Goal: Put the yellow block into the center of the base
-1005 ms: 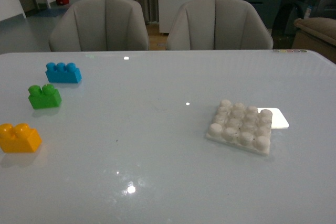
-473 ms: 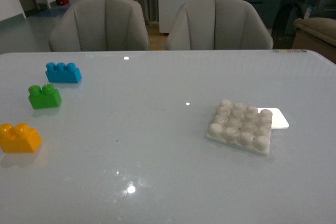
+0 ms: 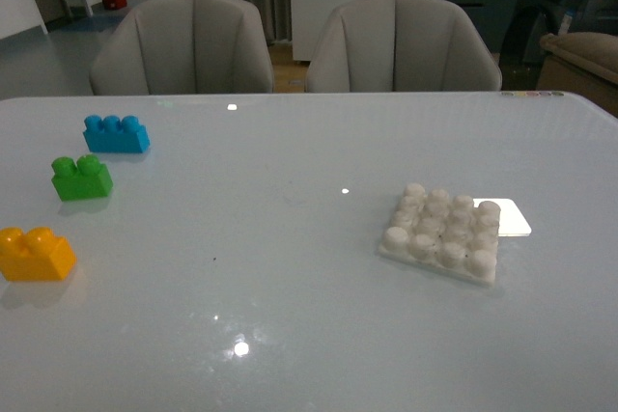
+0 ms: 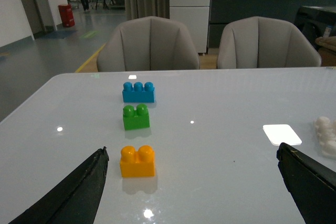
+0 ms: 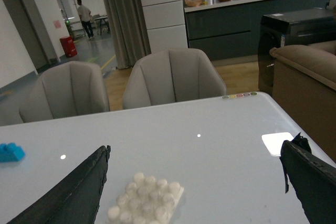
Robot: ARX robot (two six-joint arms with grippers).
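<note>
1. The yellow block [image 3: 36, 254] stands studs-up on the table [image 3: 290, 267], at the near left in the front view; it is well apart from the base [image 3: 442, 233], which lies flat on the right half.
2. A green brick [image 3: 82, 178] sits just beyond the yellow block; a blue brick [image 3: 116, 133] sits beyond that; the three form a row, none touching.
3. A flat white rectangle [image 3: 512, 216] meets the base's far right corner; whether it runs under the base I cannot tell.
4. The left gripper [image 4: 191, 152] has its jaws spread wide and grips nothing; the yellow block lies ahead, closer to one finger and untouched.
5. The right gripper [image 5: 195, 149] is likewise spread wide and empty; the base lies ahead of it, closer to one finger.
6. Two grey chairs [image 3: 183, 45] stand behind the table.
</note>
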